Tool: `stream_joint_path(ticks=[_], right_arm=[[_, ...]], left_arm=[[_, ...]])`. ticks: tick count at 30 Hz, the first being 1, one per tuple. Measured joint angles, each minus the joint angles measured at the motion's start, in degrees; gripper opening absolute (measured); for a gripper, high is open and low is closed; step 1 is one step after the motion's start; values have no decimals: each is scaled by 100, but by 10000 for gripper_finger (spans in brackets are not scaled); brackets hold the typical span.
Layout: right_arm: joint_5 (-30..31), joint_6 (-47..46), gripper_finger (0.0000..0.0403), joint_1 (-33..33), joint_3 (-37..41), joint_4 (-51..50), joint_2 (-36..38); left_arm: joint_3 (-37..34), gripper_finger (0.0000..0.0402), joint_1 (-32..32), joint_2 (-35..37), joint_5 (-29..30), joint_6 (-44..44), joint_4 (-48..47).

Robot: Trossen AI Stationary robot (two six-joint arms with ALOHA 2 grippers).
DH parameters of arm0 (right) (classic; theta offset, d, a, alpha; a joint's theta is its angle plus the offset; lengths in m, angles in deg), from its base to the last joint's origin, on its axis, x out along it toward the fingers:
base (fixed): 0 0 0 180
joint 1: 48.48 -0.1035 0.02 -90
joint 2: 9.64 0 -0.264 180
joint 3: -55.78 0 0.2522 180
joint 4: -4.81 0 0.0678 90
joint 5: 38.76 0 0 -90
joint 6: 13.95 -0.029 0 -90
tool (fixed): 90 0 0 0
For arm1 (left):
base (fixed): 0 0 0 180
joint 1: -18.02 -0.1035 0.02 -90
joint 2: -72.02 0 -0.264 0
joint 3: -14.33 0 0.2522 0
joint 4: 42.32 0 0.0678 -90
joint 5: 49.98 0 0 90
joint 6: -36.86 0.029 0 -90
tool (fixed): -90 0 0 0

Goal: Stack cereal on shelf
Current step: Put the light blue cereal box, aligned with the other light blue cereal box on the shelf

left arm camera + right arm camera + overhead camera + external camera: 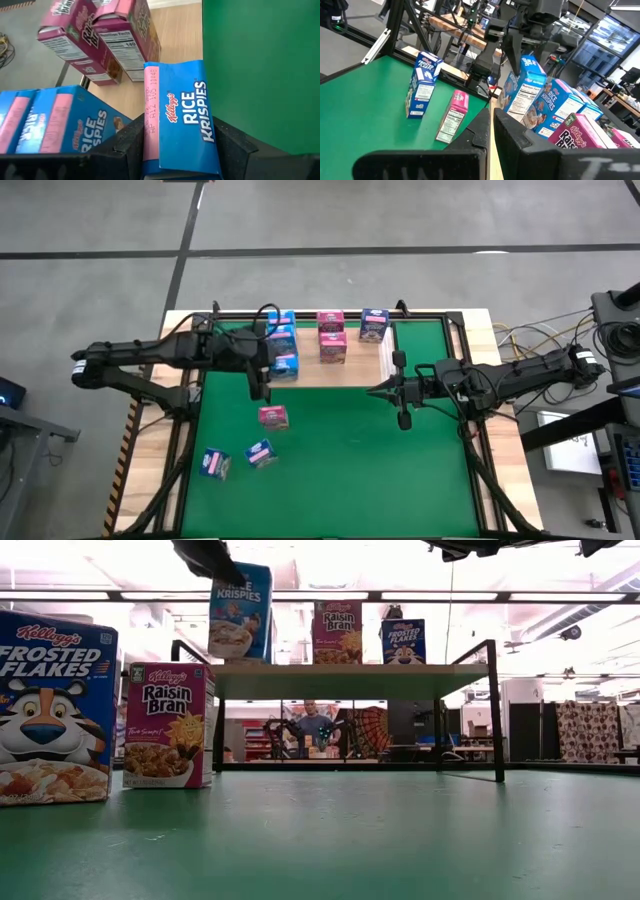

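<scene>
The shelf (360, 370) stands at the table's far side. On it are two light blue boxes (281, 330), two pink boxes (331, 335) and a dark blue box (374, 327). My left gripper (270, 367) is shut on another light blue Rice Krispies box (182, 117) at the shelf's left front. On the green mat (340, 470) stand a pink box (272, 417) and two dark blue boxes (215, 464), (261, 452). My right gripper (372, 391) hangs shut over the mat just before the shelf, pointing toward the table's left and touching nothing. My left gripper pinches the box's top end (150, 135) between its two fingers, one finger on each of two opposite sides just below the printed top panel. The fingers slant down from the table's left. The box is a little tilted, its lower end (238, 657) at the shelf board; whether it rests there I cannot tell.
The shelf's black frame posts (493, 710) rise at its corners. Cables (530, 340) lie on the bare wood at the table's right. The mat's near right part (400, 480) is free room. A person (314, 725) sits in the room beyond the table.
</scene>
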Motion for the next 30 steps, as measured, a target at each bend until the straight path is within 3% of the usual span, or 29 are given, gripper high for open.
stream_joint_path(ticks=[6,23,30], right_arm=[[0,2,13,0,0,0,0],[0,2,13,0,0,3,0],[0,2,13,0,0,0,0]], left_arm=[[-200,167,-2,9,14,11,90],[-278,231,-55,79,476,59,169],[39,233,-52,197,489,59,-118]])
